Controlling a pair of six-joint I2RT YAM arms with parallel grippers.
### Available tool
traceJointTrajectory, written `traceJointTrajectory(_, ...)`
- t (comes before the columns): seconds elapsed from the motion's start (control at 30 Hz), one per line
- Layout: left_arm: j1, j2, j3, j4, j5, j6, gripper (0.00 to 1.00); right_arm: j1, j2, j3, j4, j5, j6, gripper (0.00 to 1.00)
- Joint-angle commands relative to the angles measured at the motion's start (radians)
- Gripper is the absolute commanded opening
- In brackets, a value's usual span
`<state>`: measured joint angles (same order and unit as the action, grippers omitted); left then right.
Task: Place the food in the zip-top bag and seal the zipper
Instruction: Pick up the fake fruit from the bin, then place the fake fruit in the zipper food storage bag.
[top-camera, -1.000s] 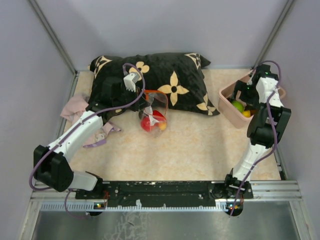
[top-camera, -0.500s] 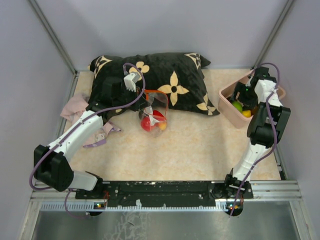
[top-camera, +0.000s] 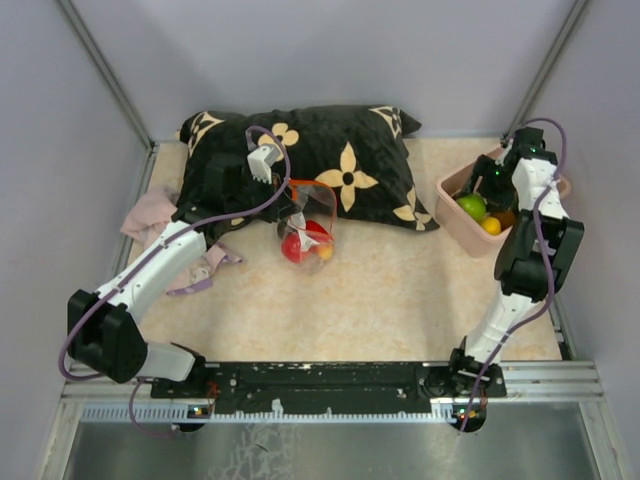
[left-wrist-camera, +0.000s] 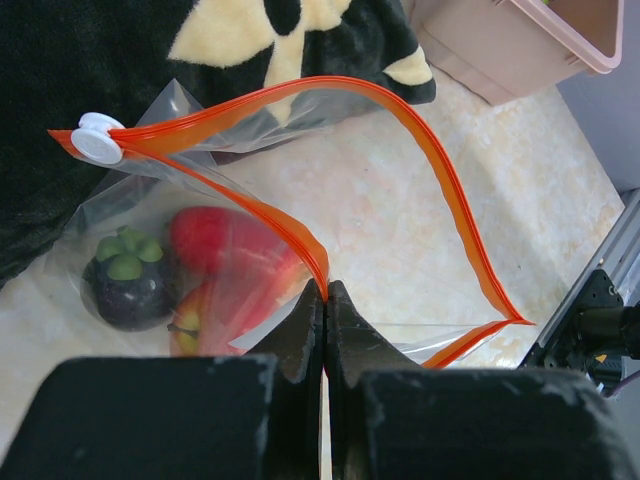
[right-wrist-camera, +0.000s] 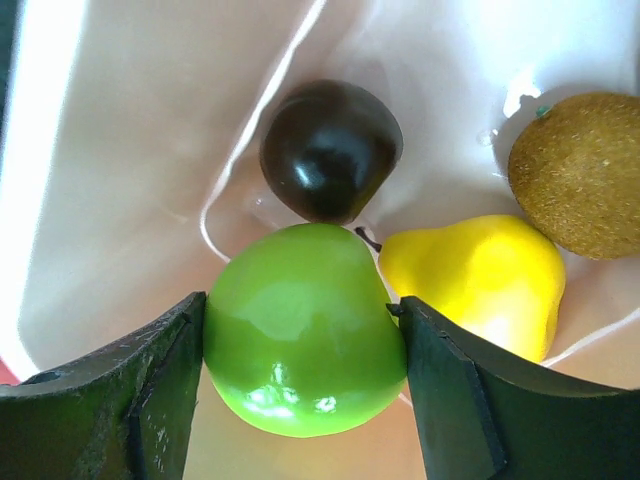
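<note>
Right wrist alone shows my right fingers (right-wrist-camera: 100, 400) pressing both sides of a green apple (right-wrist-camera: 300, 330) inside the pink bin (right-wrist-camera: 120, 150); left wrist shows my left fingers (left-wrist-camera: 300, 340) clenched on the zipper (left-wrist-camera: 440, 170) of the zip-top bag (left-wrist-camera: 230, 280), mouth gaping.

— How is the light?
— Bright, soft, from overhead; shadows on the table (top-camera: 400, 300) are faint.
— Glare?
— The wall of the pink bin (right-wrist-camera: 130, 120) burns out white at the right wrist view's left edge. The green apple (right-wrist-camera: 300, 330) carries small highlights, the zip-top bag (left-wrist-camera: 140, 215) a pale sheen.
— Focus?
— The left hand (left-wrist-camera: 326, 290), close to its lens, is soft and dark.
</note>
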<state>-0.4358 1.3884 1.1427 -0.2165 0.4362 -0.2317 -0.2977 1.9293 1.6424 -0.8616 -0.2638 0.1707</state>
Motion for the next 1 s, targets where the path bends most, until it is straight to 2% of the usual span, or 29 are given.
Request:
traceJointTrajectory(0.0, 0.005, -0.011, 0.018, 0.026, 0.015, -0.005, 0.0, -0.004, -0.137, -0.011, 0.088, 0.004, 0.028, 0.43)
traceJointTrajectory(0.3, 0.004, -0.007, 0.024, 0.029, 0.024, -0.008, 0.0, -0.004, -0.251, -0.031, 0.155, 0.041, 0.034, 0.41)
traceJointTrajectory(0.5, 0.003, 0.0, 0.029, 0.029, 0.033, -0.011, 0.0, 0.013, -0.295, 0.028, 0.137, 0.005, 0.013, 0.41)
traceJointTrajectory(0.77, -0.004, 0.011, 0.035, 0.029, 0.05, -0.012, 0.0, 0.123, -0.324, 0.146, 0.102, -0.056, -0.008, 0.41)
traceJointTrajectory(0.97, -0.008, 0.015, 0.039, 0.029, 0.052, -0.011, 0.0, 0.251, -0.336, 0.191, 0.128, -0.131, 0.02, 0.41)
